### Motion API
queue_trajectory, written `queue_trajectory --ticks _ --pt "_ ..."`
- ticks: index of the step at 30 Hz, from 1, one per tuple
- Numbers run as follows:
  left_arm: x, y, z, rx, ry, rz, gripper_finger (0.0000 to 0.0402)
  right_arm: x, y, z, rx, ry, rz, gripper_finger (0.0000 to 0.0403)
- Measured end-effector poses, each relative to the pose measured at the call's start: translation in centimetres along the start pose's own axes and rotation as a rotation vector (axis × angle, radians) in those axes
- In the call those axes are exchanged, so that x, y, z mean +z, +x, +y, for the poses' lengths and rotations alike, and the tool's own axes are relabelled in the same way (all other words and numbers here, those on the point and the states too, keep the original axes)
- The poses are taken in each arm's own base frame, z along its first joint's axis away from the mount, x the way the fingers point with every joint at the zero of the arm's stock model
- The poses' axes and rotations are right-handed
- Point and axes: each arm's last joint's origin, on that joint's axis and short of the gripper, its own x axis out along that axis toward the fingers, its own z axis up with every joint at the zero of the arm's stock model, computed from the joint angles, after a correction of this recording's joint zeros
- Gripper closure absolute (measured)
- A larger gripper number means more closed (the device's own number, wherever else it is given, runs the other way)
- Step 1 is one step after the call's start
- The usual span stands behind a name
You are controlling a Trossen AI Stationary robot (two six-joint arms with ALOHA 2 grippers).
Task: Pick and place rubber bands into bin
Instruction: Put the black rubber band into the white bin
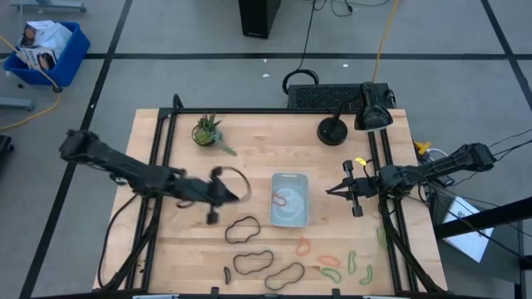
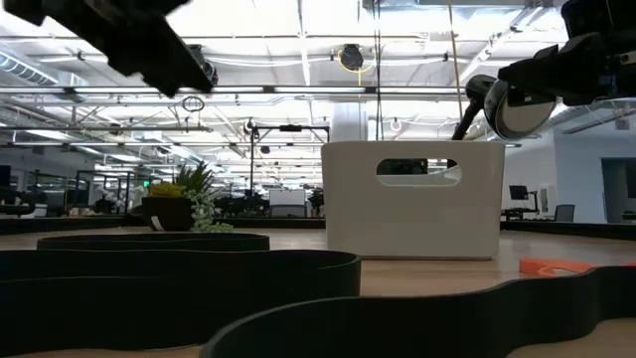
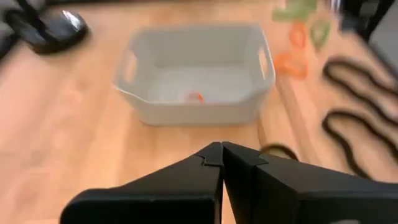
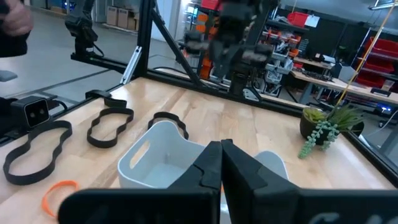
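Note:
My left gripper (image 1: 241,193) is raised above the table just left of the bin (image 1: 290,218), shut and empty. The pale bin also shows in the left wrist view (image 3: 193,109) and holds an orange-red band (image 1: 278,199). My right gripper (image 1: 327,190) is shut and empty, just right of the bin. Several dark bands (image 1: 243,228) lie flat on the table near the front edge, with orange bands (image 1: 303,246) and green bands (image 1: 351,262) to their right. My left gripper pinches nothing between its two shut fingers. In the high view the fingertips point toward the table's right.
A potted plant (image 1: 208,131) stands at the back left. A black round stand (image 1: 332,130) and a lamp head (image 1: 372,116) are at the back right. Black frame rails (image 1: 162,166) run along both sides. Bare wood lies between the bin and the plant.

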Motion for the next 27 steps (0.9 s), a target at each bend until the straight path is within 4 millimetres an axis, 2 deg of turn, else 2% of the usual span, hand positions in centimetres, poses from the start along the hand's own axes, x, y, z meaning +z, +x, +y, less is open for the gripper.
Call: queue_trajectory --ticks 5,9,14,18,22,27 --pt "-1.2 4.7 -1.4 0.015 -0.024 0.177 0.0372 -0.1 0.0 0.0 0.001 0.018 0.012 0.0403" --pt "-1.6 6.9 -1.8 0.011 -0.066 0.240 0.0317 -0.1 0.0 0.0 0.000 0.018 0.012 0.0403" --pt "-1.8 8.5 -2.4 -0.066 -0.118 0.291 0.0234 -0.1 0.0 0.0 -0.001 0.017 0.011 0.0403" --pt "-3.0 9.4 -2.6 -0.067 -0.105 0.352 0.0188 -0.1 0.0 0.0 -0.005 0.014 0.010 0.0403" --pt "-3.7 10.0 -2.7 -0.059 -0.102 0.382 0.0167 -0.1 0.0 -0.1 -0.050 0.016 0.018 0.0403" --pt "-4.4 10.6 -2.7 -0.042 -0.099 0.404 0.0164 -0.1 0.0 -0.1 -0.050 0.017 0.022 0.0403"
